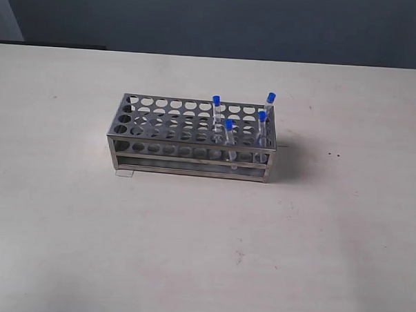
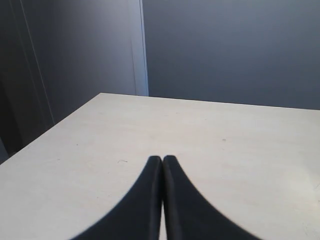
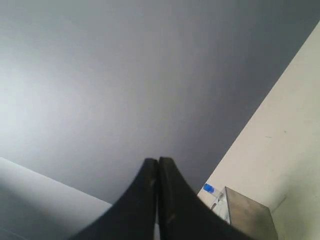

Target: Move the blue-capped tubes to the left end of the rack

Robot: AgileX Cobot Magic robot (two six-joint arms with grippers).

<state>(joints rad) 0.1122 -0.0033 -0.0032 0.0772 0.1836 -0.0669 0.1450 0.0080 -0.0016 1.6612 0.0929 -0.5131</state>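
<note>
The shiny metal rack (image 1: 161,130) stands in the middle of the table in the exterior view. Several blue-capped tubes stand in its right half: one (image 1: 216,109) near the middle back, one (image 1: 229,133) in front, one (image 1: 262,125) at the right end and one (image 1: 270,102) at the back right corner. Neither arm shows in the exterior view. My left gripper (image 2: 162,159) is shut over bare tabletop, holding nothing. My right gripper (image 3: 158,161) is shut too and points at the wall, with a blue-capped tube (image 3: 212,192) and the rack's corner (image 3: 247,215) beside it.
The pale table (image 1: 204,252) stretches widely around the rack. A dark wall (image 1: 234,22) runs behind the table's far edge. A small metal tab (image 1: 126,172) sticks out at the rack's front left foot.
</note>
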